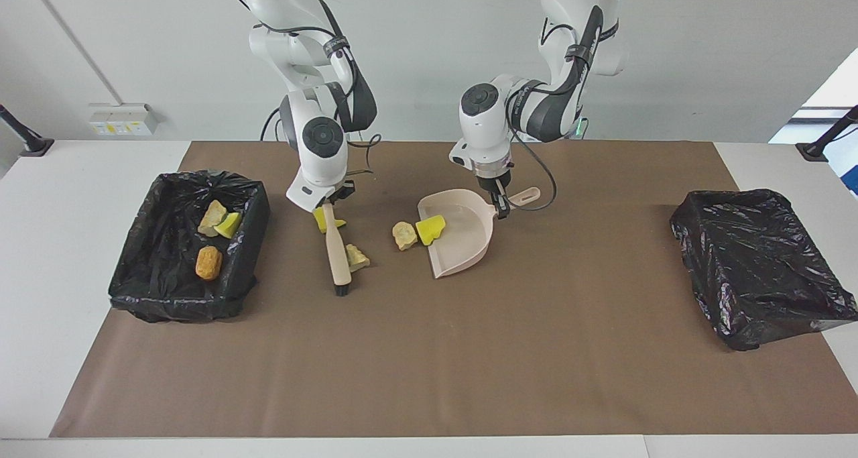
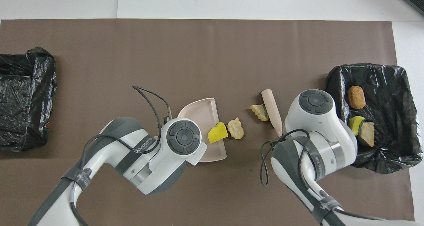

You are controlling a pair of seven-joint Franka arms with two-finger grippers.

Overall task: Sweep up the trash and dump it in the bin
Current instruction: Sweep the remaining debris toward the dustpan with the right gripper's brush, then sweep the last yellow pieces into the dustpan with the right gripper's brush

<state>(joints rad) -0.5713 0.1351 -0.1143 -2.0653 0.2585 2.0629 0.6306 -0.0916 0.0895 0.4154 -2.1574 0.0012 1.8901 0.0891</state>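
Note:
My right gripper (image 1: 328, 203) is shut on the top of the beige brush (image 1: 334, 247), whose black bristles rest on the mat. A yellow scrap (image 1: 327, 220) and a tan scrap (image 1: 356, 257) lie beside the brush. My left gripper (image 1: 501, 207) is shut on the handle of the beige dustpan (image 1: 462, 243). A yellow sponge bit (image 1: 430, 229) sits on the pan's lip, with a tan chunk (image 1: 404, 235) just outside it. The black-lined bin (image 1: 137, 290) at the right arm's end holds a tan chunk (image 1: 212, 216), a yellow-green bit (image 1: 228, 224) and an orange-brown lump (image 1: 208, 262).
A second black-lined bin (image 1: 757, 263) stands at the left arm's end of the table. A brown mat (image 1: 429, 364) covers the table. In the overhead view the arms hide both grippers; the dustpan (image 2: 202, 110), brush handle (image 2: 271, 107) and bin (image 2: 394, 83) show.

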